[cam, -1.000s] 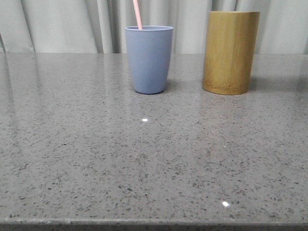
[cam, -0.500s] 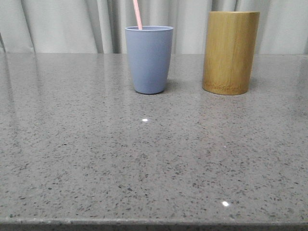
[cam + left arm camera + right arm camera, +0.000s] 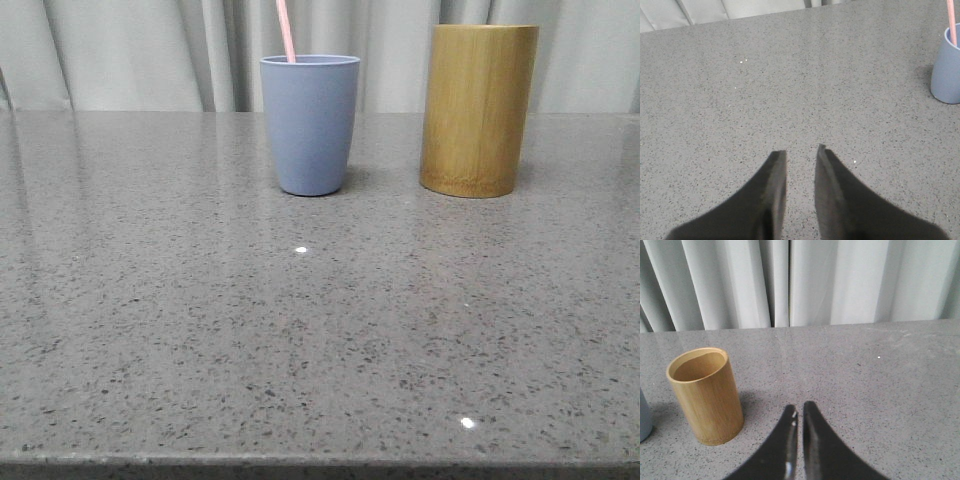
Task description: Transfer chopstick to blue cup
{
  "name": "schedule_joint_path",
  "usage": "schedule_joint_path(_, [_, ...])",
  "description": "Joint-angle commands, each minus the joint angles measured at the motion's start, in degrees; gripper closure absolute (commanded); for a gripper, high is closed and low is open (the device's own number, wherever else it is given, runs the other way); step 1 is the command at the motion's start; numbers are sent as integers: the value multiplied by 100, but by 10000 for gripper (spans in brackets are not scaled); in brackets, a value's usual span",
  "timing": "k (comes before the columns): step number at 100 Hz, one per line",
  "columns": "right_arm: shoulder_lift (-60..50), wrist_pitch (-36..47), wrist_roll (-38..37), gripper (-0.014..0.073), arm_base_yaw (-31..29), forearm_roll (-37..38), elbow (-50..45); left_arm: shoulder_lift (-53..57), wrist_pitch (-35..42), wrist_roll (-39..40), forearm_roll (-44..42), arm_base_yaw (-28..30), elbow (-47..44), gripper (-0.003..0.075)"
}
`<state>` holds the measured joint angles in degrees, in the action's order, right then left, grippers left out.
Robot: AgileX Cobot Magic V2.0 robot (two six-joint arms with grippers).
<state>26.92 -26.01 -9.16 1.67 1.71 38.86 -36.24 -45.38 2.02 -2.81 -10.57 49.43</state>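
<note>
As the chopstick [image 3: 286, 30] stands inside the blue cup [image 3: 310, 125], the transfer looks finished.

It leans left against the far rim; the bamboo cup [image 3: 478, 110] sits to the right, apart. The left gripper [image 3: 800, 156] has its jaws slightly parted and empty, the right gripper [image 3: 799, 412] nearly closed, holding nothing, both over bare table [image 3: 320, 340]; nothing seems left to do.

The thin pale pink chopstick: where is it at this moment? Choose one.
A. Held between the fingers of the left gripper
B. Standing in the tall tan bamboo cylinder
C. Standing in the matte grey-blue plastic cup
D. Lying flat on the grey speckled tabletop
C. In the front view the thin pale pink chopstick rises out of the rim of the matte grey-blue plastic cup, leaning a little to the left; the left wrist view shows the same.
</note>
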Motion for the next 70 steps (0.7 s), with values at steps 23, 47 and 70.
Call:
schedule_joint_path(23, [-728,-56,0,699,-26,91,-107,547,1023,75,-35,18,-479,739])
schedule_joint_path(47, [-1005,-61,0,699,-26,91,-251,1386,1253,75,-35,18,-1158,739])
schedule_joint_path(70, [-1092,-92,0,699,-26,91,-334,1913,1239,75,-35,18,-1545,739])
